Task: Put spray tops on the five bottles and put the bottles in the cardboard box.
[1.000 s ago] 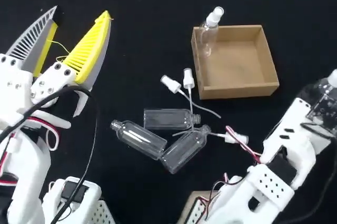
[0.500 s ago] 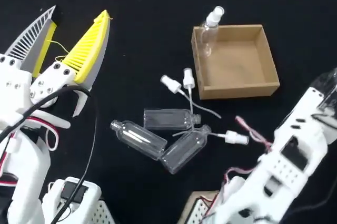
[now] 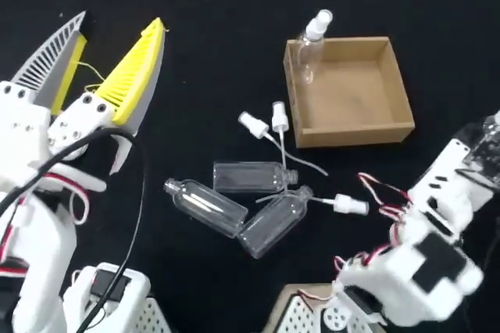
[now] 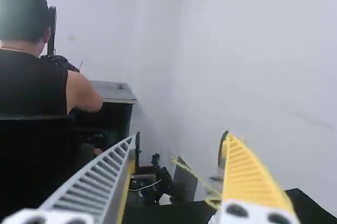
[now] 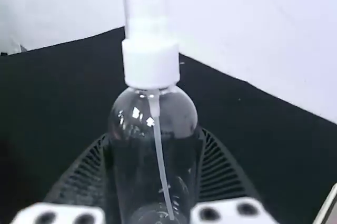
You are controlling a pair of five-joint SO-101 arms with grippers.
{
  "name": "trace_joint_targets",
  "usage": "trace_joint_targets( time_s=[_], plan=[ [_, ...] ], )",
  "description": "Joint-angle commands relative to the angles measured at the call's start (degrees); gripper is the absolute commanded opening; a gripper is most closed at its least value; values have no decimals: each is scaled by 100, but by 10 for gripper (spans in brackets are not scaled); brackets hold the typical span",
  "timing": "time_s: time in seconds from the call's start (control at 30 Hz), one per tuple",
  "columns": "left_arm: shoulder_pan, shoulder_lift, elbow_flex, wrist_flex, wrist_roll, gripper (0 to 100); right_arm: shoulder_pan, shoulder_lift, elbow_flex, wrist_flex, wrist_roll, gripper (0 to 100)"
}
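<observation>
My right gripper (image 5: 152, 192) is shut on a clear bottle (image 5: 150, 129) that carries a white spray top (image 5: 150, 50). In the high view this bottle (image 3: 492, 123) is at the right edge, in front of the cardboard box (image 3: 394, 126). Another capped bottle (image 3: 311, 44) stands in the box's far left corner. Three bare bottles (image 3: 248, 177) (image 3: 205, 206) (image 3: 273, 221) lie together mid-table. Two loose spray tops (image 3: 254, 124) (image 3: 279, 117) lie by the box, a third (image 3: 348, 205) lies by the bottles. My left gripper (image 3: 117, 20) is open above the table's left side, holding nothing.
The right arm's white body (image 3: 422, 270) and red cables (image 3: 383, 192) hang over the front right of the table, close to the third spray top. White arm bases (image 3: 109, 298) stand along the front edge. Bare black table lies between the left arm and the bottles.
The right arm has swung toward the front right, and its cables have slid off the spray top lying by the bottles. It still holds the bottle. The left arm has stayed still.
</observation>
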Motion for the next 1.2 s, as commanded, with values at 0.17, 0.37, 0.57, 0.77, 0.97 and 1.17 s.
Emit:
trace_joint_targets(
  time_s=[0.17,0.37,0.57,0.77,0.97,1.17],
  plan=[
    [-22,26,-22,-35,-26,249,343,1446,-690,-1459,44,10],
    [-22,18,189,-273,-18,249,475,2053,-919,-1468,18,11],
    [-22,18,382,-519,-9,249,440,2141,-884,-1477,62,15],
    [-22,18,382,-510,-9,249,404,2123,-646,-1477,62,172],
    [-22,18,382,-510,-9,249,281,2114,-523,-1477,62,229],
    [-22,18,382,-510,-18,249,281,2114,-558,-1486,176,240]
  ],
)
